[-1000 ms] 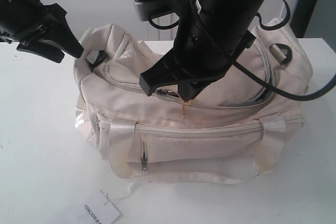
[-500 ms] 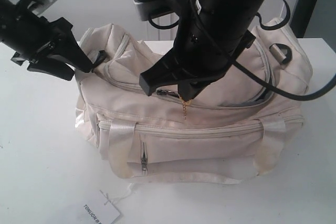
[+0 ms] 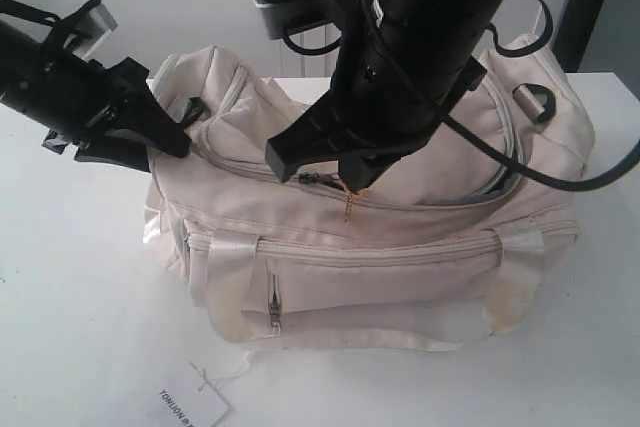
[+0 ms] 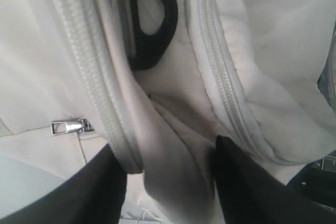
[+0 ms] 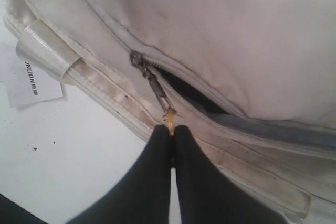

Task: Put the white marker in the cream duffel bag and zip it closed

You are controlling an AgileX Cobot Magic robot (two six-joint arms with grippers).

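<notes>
The cream duffel bag (image 3: pixel 400 267) lies on the white table. Its curved top zipper (image 5: pixel 199 98) gapes open behind the slider (image 5: pixel 139 59). My right gripper (image 5: pixel 171 129) is shut on the gold keyring (image 5: pixel 169 115) that hangs from the slider, seen above the bag's front (image 3: pixel 349 205). My left gripper (image 3: pixel 170 137) is at the bag's left end, beside a black ring (image 4: pixel 152 19). Its fingers (image 4: pixel 113 182) stand apart, open, with a fold of bag fabric (image 4: pixel 173 150) between them. The white marker is out of view.
A flat white paper tag (image 3: pixel 190 402) with black lettering lies on the table in front of the bag, also in the right wrist view (image 5: pixel 34 82). A small front pocket zip pull (image 3: pixel 274 312) hangs on the bag's front. White table (image 3: pixel 70 297) surrounds the bag.
My left gripper has come right and down onto the bag's left end, and the fabric there has bunched. The right gripper has stayed put on the keyring.
</notes>
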